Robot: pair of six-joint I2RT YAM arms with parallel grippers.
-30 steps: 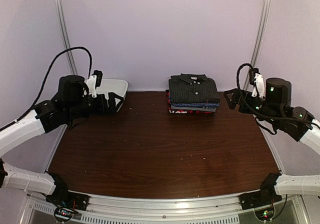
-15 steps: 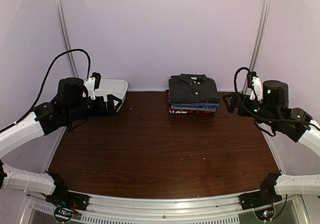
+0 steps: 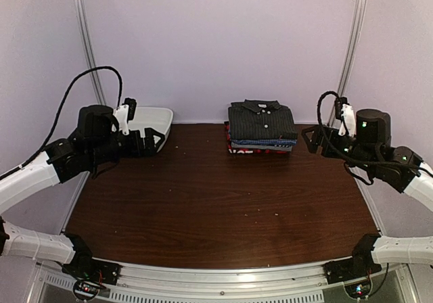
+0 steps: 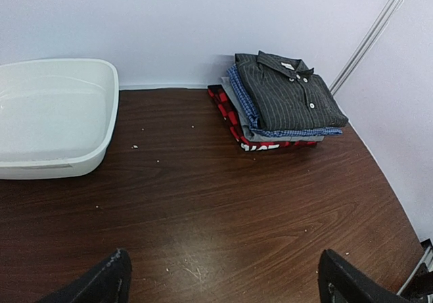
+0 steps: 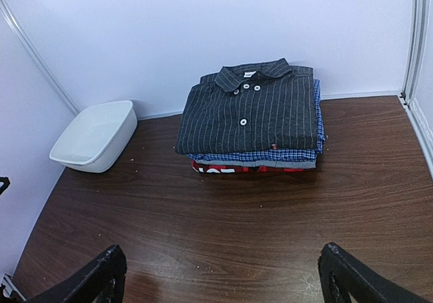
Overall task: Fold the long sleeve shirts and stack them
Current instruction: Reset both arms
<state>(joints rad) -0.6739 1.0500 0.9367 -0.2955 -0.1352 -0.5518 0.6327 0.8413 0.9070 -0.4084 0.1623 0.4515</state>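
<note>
Looking across the table [image 3: 216, 201], you find the long sleeve shirts [image 3: 262, 138] folded in one stack at the far middle, near the back wall. The black pinstriped shirt [image 3: 262, 122] lies on top, collar toward the wall. Your right gripper [image 3: 311, 137] hangs just beside the stack's right edge, jaws wide and empty. Your left gripper [image 3: 155, 141], equally wide and empty, sits well apart by the white tub [image 3: 154, 117]. For any tidying, the right arm looks nearer.

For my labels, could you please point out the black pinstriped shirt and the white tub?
black pinstriped shirt [image 5: 260, 117]: right wrist view, on its striped front.
white tub [image 4: 40, 169]: left wrist view, on its near outer wall.
</note>
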